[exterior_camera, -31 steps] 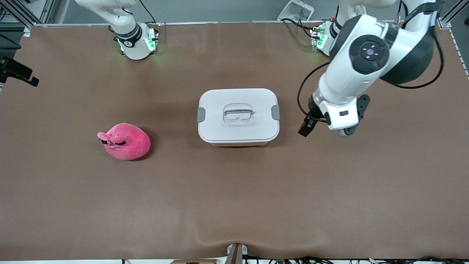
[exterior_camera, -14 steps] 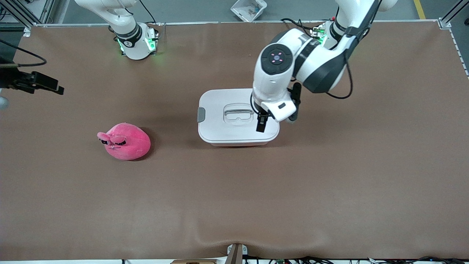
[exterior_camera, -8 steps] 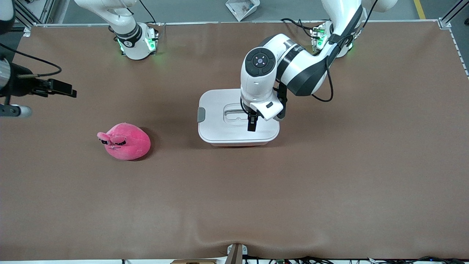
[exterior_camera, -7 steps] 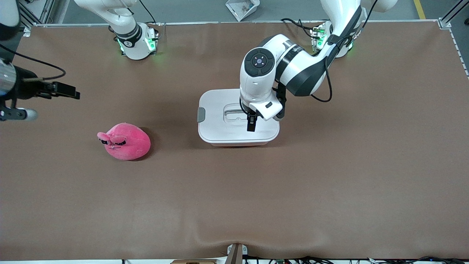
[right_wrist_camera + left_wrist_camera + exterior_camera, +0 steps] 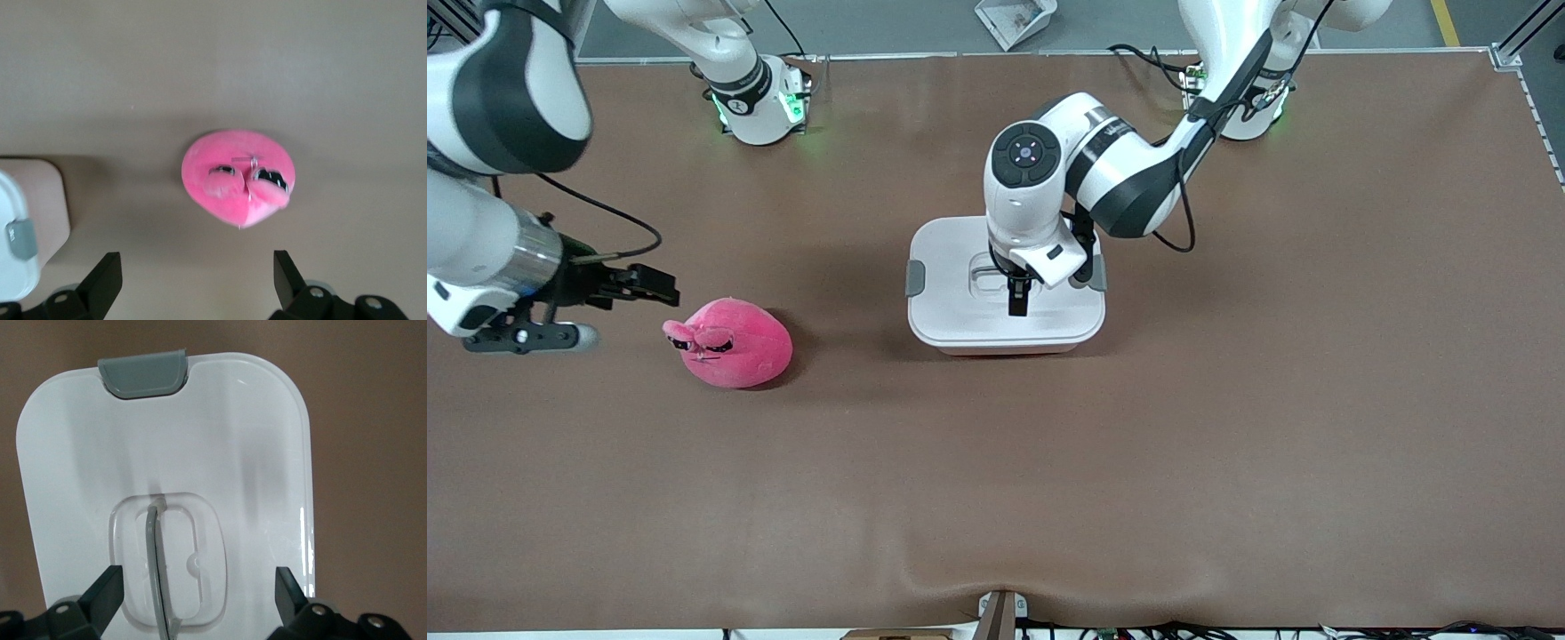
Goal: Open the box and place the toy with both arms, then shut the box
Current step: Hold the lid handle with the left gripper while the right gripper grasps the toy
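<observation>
Over the past two seconds the left gripper (image 5: 1017, 298) has swung in from the table's left-arm end and now hangs over the box (image 5: 1005, 283), fingers spread wide astride the lid handle (image 5: 159, 570), gripping nothing. The right gripper (image 5: 649, 284) has come in from the table edge, fingers apart and empty, with the toy (image 5: 729, 343) just ahead of it. Lid still on, so both grasps look imminent

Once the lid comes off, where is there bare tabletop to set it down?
The broad brown table nearer the camera than the box and the toy is bare, as is the stretch toward the left arm's end. It is crowded at the lid, under the open left gripper, and beside the toy, where the open right gripper hovers.
</observation>
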{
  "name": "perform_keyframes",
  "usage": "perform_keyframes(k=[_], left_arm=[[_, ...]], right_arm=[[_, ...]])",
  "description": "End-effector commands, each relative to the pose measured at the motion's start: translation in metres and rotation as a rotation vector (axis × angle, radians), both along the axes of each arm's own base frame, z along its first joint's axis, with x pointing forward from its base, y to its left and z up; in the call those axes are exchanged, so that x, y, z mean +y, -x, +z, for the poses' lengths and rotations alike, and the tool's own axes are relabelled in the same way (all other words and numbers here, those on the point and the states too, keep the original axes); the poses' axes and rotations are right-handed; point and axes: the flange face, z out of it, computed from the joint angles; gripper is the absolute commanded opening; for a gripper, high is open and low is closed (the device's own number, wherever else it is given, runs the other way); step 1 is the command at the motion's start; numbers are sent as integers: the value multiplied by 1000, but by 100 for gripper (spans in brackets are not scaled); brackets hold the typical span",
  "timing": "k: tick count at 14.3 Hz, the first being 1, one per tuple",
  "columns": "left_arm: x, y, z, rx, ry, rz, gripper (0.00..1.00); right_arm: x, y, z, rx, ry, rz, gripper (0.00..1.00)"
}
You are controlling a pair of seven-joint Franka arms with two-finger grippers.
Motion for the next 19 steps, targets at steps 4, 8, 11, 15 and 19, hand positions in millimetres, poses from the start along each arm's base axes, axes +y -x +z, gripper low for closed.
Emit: perform_keyframes(k=[4, 8, 11, 15, 19], left_arm=[[-20, 9, -25, -28, -17, 48, 100], [-28, 17, -37, -29, -33, 55, 100], [-27, 18, -40, -30, -40, 50, 100], [-27, 16, -35, -38, -37, 51, 51], [-23, 13, -32, -39, -35, 61, 35]], right_arm=[[37, -1, -55, -38, 108, 151, 100], [49, -36, -99, -145, 81, 360, 100], [68, -32, -118, -132, 83, 401, 100], [33, -17, -135, -49, 85, 367, 100], [20, -1, -119, 39, 87, 339, 100]])
